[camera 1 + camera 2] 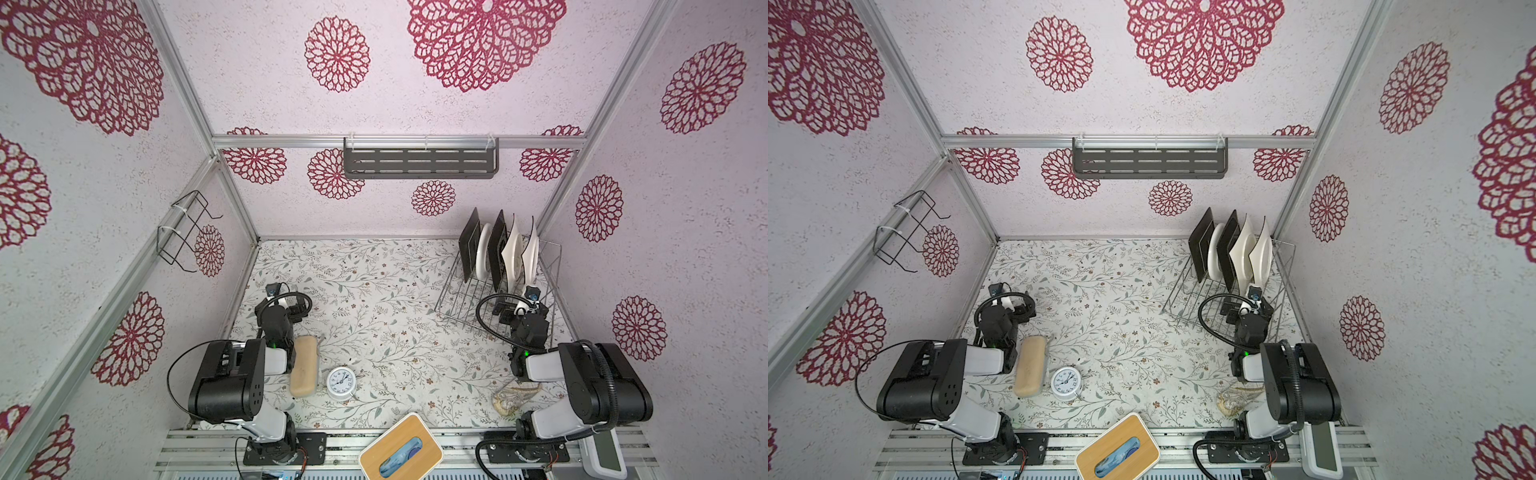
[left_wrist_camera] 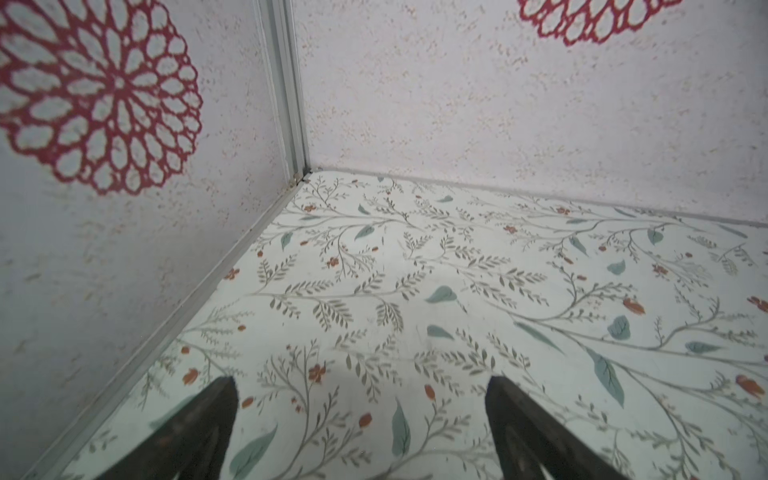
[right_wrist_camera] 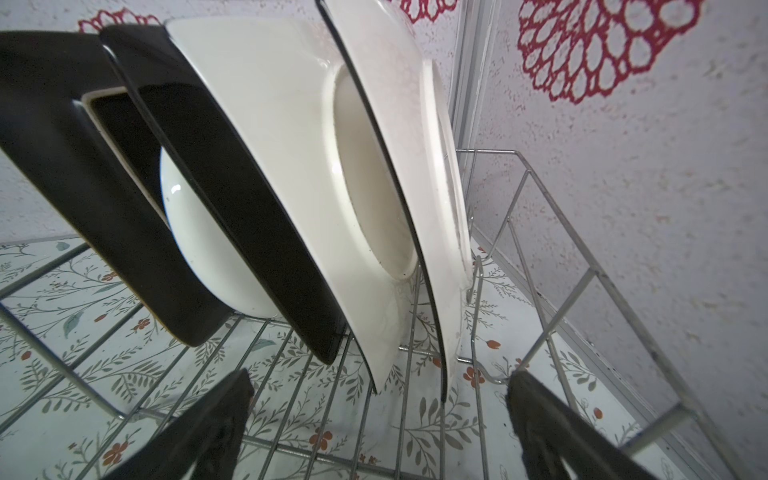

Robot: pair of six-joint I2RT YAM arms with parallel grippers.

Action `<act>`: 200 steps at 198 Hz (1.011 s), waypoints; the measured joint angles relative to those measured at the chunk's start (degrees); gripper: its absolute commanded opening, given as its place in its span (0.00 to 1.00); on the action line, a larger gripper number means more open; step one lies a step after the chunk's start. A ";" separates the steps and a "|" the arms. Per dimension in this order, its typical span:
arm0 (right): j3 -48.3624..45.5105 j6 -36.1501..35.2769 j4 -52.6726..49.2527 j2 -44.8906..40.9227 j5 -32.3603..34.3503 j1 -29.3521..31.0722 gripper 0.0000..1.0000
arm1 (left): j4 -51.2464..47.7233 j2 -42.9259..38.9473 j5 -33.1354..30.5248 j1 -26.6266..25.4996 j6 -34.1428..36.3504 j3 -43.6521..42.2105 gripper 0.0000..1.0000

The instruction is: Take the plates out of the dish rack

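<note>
Five close-packed dark and white plates (image 1: 513, 253) fill a silver wire dish rack (image 1: 453, 301). The black right claw (image 3: 380, 376) and left claw (image 2: 361, 380) gape empty; careless pulling could topple neighbours.

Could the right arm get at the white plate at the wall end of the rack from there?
Probably yes: its open claw faces that squarish white plate edge-on in the dish rack, nothing between.
</note>
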 measured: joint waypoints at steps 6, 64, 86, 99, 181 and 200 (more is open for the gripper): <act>0.00 0.00 -0.02 0.00 -0.02 0.00 0.99 | -0.35 -0.07 0.04 0.31 -0.11 0.70 0.97; 0.00 0.00 0.00 0.00 -0.02 0.00 0.99 | -3.74 -0.33 0.07 0.94 -1.07 1.22 0.97; 0.00 0.00 0.00 0.00 -0.02 0.00 0.99 | -4.07 -0.33 0.07 0.94 -1.09 1.22 0.97; 0.00 0.00 0.00 0.00 -0.02 0.00 0.99 | -4.09 -0.33 0.09 0.94 -1.09 1.22 0.97; -1.03 -0.50 -8.81 -8.35 -0.70 0.02 0.99 | -6.05 -7.67 -7.76 -2.62 -0.48 -0.24 0.97; -1.07 -0.87 -12.04 -12.02 -0.98 0.02 0.99 | -7.65 -11.78 -12.28 -5.84 0.87 -0.17 0.97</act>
